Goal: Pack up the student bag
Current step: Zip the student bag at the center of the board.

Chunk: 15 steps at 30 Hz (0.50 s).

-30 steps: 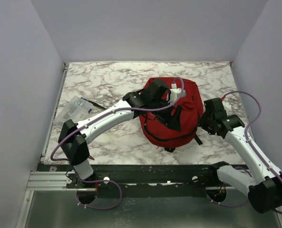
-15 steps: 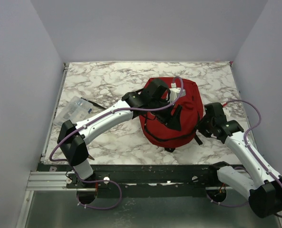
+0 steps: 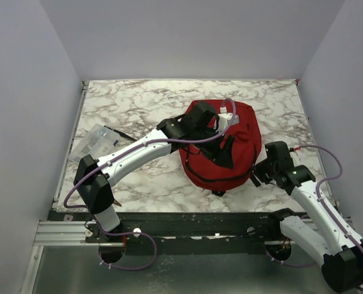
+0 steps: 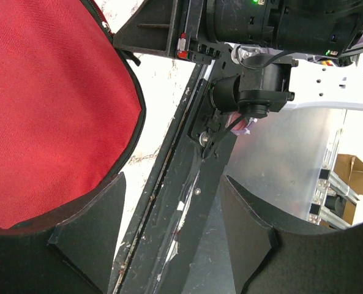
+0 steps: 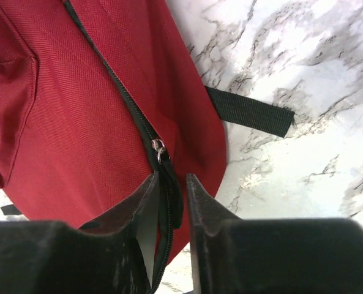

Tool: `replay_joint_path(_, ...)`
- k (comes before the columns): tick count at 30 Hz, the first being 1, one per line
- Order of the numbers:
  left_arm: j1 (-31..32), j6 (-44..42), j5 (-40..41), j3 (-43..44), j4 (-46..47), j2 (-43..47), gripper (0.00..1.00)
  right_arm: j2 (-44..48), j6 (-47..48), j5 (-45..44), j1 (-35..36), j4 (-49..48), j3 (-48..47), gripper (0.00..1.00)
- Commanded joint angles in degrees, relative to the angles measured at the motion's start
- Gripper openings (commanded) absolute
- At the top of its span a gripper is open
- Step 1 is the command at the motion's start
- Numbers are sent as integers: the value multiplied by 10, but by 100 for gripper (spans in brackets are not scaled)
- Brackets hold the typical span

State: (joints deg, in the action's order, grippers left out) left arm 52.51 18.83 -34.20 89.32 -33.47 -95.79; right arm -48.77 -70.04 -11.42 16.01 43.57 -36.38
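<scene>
Nearest: right gripper (image 5: 171,184) pinched almost closed on the zip seam, just below the zipper pull (image 5: 159,149). Mid-table: the student bag (image 3: 245,125), lying flat. Above it, left gripper (image 4: 169,184) spread wide, empty. Far left, clear pouch (image 3: 95,141) not yet packed; early going, probably.

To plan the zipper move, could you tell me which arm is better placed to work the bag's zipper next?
Right, most likely. The right gripper pinches the zipper line of the student bag, with the zipper pull just beyond its fingertips. The left gripper hangs open above the bag, gripping nothing.
</scene>
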Motion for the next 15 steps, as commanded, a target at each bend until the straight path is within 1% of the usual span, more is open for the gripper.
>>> replay_joint_path(1,-1,0,-12,-2,9,20,65,32,-81,-15,-4,-9,26,23)
replay_joint_path(3,-1,-1,-12,-2,9,19,65,43,-104,-8,-4,-16,38,21)
replay_joint_path(10,-1,-1,-12,-2,9,20,65,69,-132,-25,-4,-31,60,20)
replay_joint_path(12,-1,0,-15,-1,9,19,65,71,-131,-30,-4,-35,62,16)
replay_joint_path(15,-1,0,-14,-1,9,19,65,68,-119,-33,-4,-28,57,4)
